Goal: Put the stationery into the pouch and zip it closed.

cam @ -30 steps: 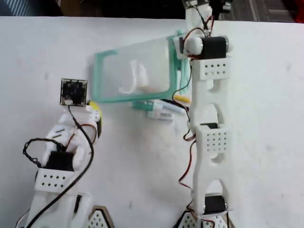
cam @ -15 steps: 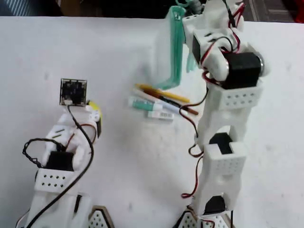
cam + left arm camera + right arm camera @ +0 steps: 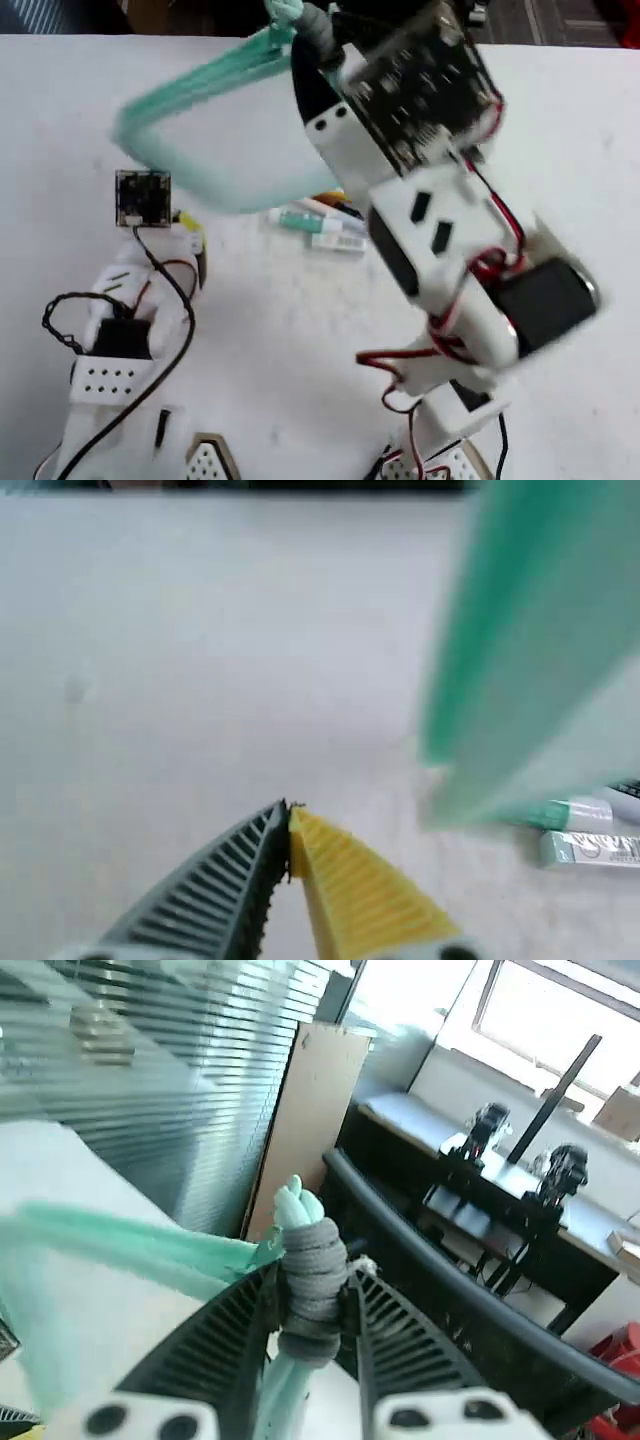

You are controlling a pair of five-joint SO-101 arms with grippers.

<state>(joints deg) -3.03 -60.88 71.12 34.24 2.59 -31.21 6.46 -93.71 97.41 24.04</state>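
From above, the right arm (image 3: pixel 450 250) looms blurred and covers the right end of the pens (image 3: pixel 318 228), so their number is hard to tell. They lie mid-table (image 3: pixel 290 340). The pouch (image 3: pixel 215 135) hangs in the air just to their far-left. It is a clear pocket with a teal border, smeared by blur, and its far corner leads up to a grey tab (image 3: pixel 318 28). At near left the left gripper (image 3: pixel 196 242) is largely hidden by its own camera board. In the left wrist view, that gripper's grey and yellow fingers meet at the tips with nothing between them. The pouch is a teal blur cut off at the frame edge, and whether its low corner touches the table is unclear. Two pens lie just beyond it. In the right wrist view, the right gripper (image 3: pixel 312 1285) is clamped on the cord-wrapped tab. The pouch's teal edge trails off to the left, out of focus.
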